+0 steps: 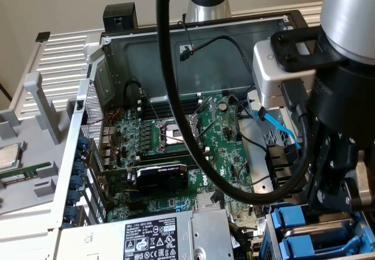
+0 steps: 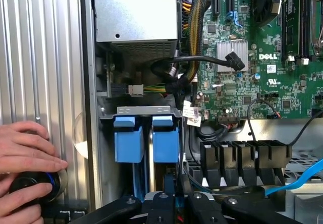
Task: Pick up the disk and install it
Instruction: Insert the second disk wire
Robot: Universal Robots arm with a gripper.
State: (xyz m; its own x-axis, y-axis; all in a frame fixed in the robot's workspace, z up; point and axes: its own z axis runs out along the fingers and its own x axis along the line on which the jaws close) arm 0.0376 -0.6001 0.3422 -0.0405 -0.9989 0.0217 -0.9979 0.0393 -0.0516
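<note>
With the gripper clenched on the disk (blue carrier) beside the power-supply box, keep it square to the bay.

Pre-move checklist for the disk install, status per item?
1. Pincer over the drive bay: ok, it sits right at the two blue carriers.
2. Pincer grip: shut; what it holds, cannot tell.
3. Disk seated in the bay: cannot tell, only blue carrier tabs show.
4. Blue cable away from the bay: ok in the exterior view.
5. Black cable hangs across the open case: not ok.
6. Person's hand on a round knob outside the case: not ok, near the work area.
</note>
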